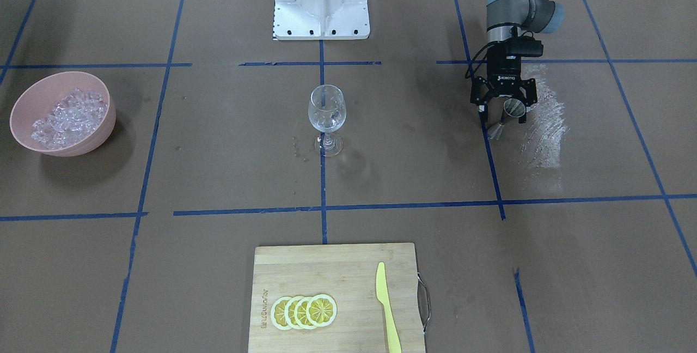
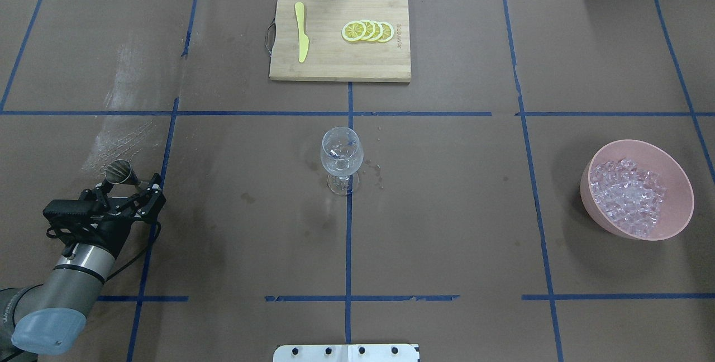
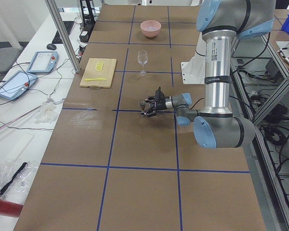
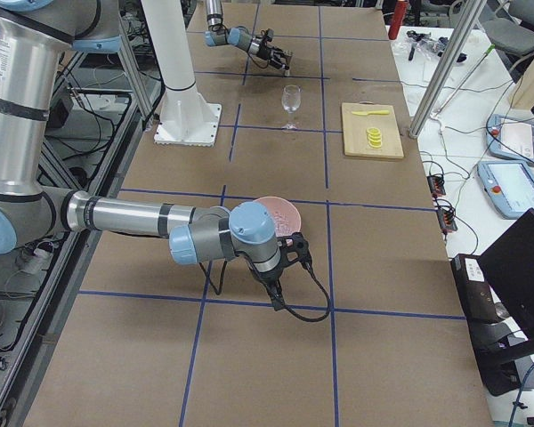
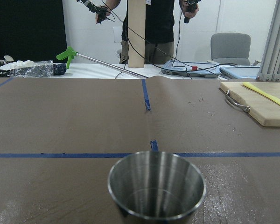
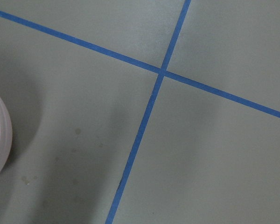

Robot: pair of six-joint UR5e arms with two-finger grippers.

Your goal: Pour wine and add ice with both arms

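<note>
A clear wine glass (image 1: 326, 110) stands upright at the table's middle, with a little clear liquid in its bowl; it also shows in the overhead view (image 2: 341, 155). A pink bowl (image 1: 81, 146) holds the ice (image 1: 68, 116), a heap of small clear cubes (image 2: 628, 194). My left gripper (image 1: 502, 113) is open, its fingers spread on either side of an upright steel jigger (image 1: 506, 117) on the table (image 2: 120, 172). The left wrist view looks into the jigger's cup (image 5: 156, 189). My right gripper (image 4: 292, 253) hangs close beside the bowl (image 4: 280, 209); it is open.
A wooden cutting board (image 1: 326, 266) at the table's far side from the robot carries several lemon slices (image 1: 304, 311) and a yellow knife (image 1: 387, 309). The white pedestal (image 1: 321, 4) stands behind the glass. The bowl's rim (image 6: 0, 135) shows at the left edge of the right wrist view.
</note>
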